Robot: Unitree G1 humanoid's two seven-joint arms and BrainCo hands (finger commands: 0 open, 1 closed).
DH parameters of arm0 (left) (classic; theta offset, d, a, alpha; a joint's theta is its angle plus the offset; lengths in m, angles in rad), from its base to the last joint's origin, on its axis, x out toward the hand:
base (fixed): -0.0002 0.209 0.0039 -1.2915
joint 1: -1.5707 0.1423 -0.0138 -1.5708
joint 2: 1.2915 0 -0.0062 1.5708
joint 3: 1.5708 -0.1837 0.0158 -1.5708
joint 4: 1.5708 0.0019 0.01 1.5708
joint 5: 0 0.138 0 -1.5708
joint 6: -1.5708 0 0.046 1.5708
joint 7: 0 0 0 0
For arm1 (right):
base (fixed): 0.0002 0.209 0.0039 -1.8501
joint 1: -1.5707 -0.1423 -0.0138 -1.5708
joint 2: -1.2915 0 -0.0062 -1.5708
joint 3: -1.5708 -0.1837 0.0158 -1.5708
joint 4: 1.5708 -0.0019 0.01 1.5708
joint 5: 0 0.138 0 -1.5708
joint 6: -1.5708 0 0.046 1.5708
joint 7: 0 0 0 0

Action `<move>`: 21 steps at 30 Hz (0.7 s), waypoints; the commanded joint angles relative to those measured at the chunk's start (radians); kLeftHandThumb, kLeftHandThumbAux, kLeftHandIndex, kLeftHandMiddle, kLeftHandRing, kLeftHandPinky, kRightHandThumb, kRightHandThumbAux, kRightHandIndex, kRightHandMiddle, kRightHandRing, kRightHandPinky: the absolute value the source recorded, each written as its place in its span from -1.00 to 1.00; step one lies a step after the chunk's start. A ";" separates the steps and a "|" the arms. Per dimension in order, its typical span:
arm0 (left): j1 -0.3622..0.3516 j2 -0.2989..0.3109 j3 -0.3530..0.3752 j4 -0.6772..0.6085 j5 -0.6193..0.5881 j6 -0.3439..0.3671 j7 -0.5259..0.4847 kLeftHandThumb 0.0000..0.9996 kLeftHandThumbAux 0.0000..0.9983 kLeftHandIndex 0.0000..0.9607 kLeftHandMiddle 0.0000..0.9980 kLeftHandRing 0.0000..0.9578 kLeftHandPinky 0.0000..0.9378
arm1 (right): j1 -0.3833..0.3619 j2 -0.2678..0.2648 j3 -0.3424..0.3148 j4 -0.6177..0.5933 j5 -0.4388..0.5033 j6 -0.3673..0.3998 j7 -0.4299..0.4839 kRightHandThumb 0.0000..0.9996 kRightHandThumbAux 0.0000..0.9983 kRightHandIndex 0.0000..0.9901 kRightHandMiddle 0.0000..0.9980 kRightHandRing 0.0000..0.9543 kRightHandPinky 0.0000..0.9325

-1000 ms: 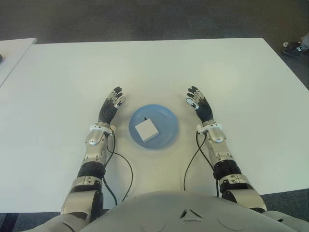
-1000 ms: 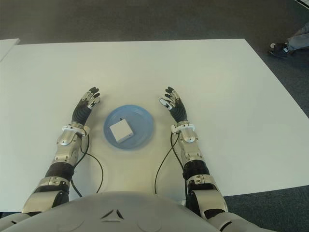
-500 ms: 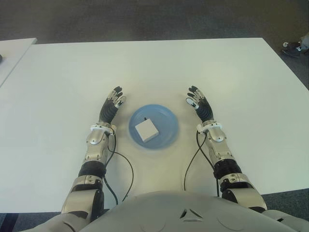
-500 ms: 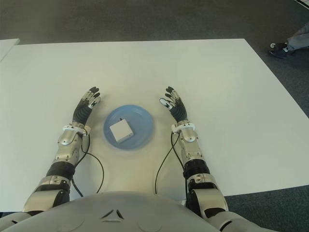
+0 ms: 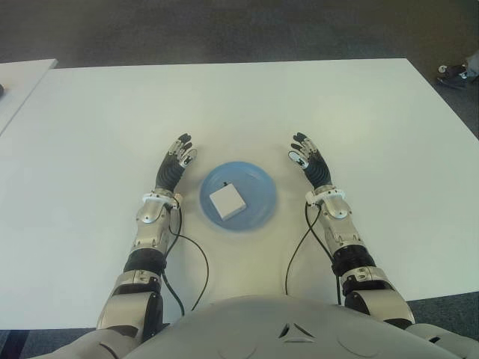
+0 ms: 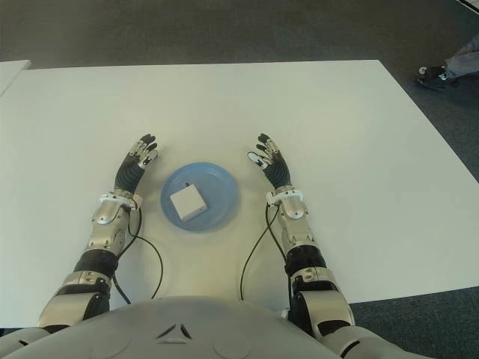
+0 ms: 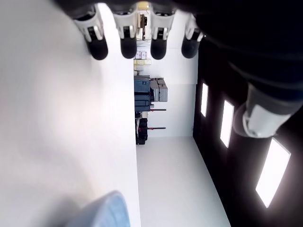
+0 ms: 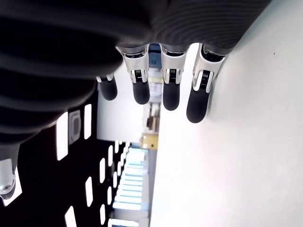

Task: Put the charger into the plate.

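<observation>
While both hands stand clear of it, the white square charger point(image 5: 227, 201) lies flat inside the pale blue plate point(image 5: 258, 212), a little toward the plate's left half, with blue rim showing all round it. That plate sits on the white table point(image 5: 239, 105) about midway between the near and far edges and about midway between the table's left and right edges. Just beside the plate on its left is the left hand point(image 5: 173, 164), palm turned inward toward the plate, its fingers point(image 7: 128, 45) straight and spread and holding nothing; the left wrist view shows four dark fingertips extended side by side and a sliver of the blue plate at the frame's edge. Just beside the plate on its right is the right hand point(image 5: 310, 164), mirrored in pose, its fingers point(image 8: 171, 97) likewise stretched out and empty above the bare white surface. Black cables point(image 5: 191, 258) loop across the table from each forearm back toward the near edge. Past the table's far right corner, a person's shoe point(image 5: 453, 72) shows on the dark floor.
</observation>
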 commanded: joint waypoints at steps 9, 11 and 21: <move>0.007 -0.009 -0.012 0.011 0.008 0.044 0.003 -1.00 0.00 -1.00 -1.00 -1.00 -1.00 | 0.059 0.001 -0.008 0.114 0.001 0.038 0.004 -1.00 -0.01 -0.85 -0.73 -0.72 -0.68; 0.006 -0.010 -0.012 0.011 0.008 0.045 0.002 -1.00 0.00 -1.00 -1.00 -1.00 -1.00 | 0.057 0.001 -0.009 0.120 0.000 0.035 0.004 -1.00 -0.01 -0.85 -0.73 -0.72 -0.69; 0.004 -0.010 -0.012 0.016 0.007 0.044 -0.002 -1.00 0.01 -1.00 -1.00 -1.00 -1.00 | 0.049 -0.001 -0.013 0.146 0.001 0.004 0.019 -1.00 0.02 -0.87 -0.74 -0.72 -0.69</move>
